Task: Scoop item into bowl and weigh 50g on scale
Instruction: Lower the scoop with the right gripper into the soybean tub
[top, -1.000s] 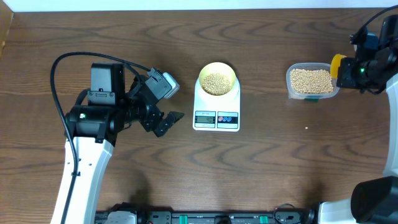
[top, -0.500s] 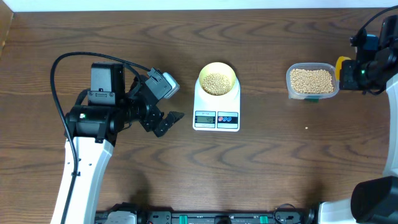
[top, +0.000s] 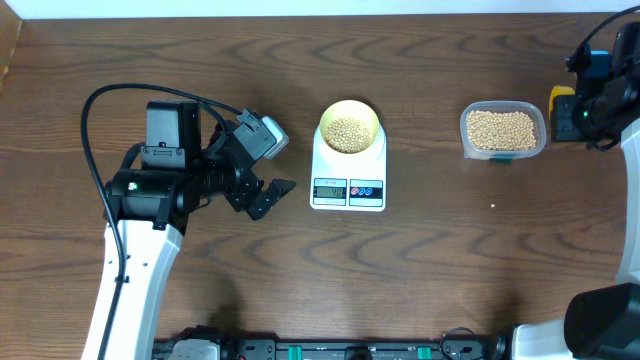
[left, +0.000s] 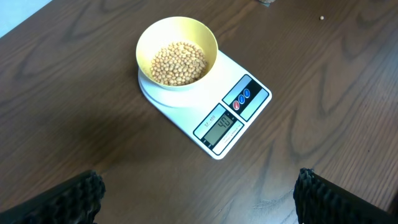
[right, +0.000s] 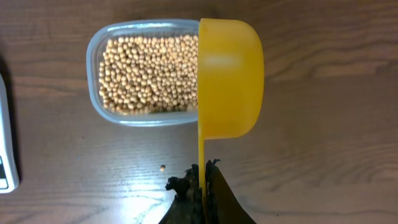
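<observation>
Only change over the last second: right arm backs the yellow scoop (right: 230, 81) off the clear tub (right: 92, 56). A second ago the scoop overlapped the tub's right rim in the overhead view. Now it sits just beside the tub, clear of the rim.

Right tool (right: 202, 186) is fully closed, pinching the scoop's thin handle. The scoop is turned on edge with its flat side toward the tub. Can't see inside, so can't tell if it's loaded.

Left tool (left: 199, 193) hasn't moved: wide open, holding nothing, looking down at the scale (left: 186, 106) from the side.

Beans: one pile in the pale bowl (left: 149, 43), which sits on the scale's platform. The bulk supply (right: 146, 74) fills the tub well to the right. One stray bean (right: 162, 167) lies on the tabletop (top: 450, 260) near the tub.

Display (left: 225, 124) looks like roughly 40, digits small. My read: short of target, so a further partial scoop is likely needed. Retreating from the tub doesn't fit that unless the scoop is loaded. Risk is overshoot, so tip slowly.
</observation>
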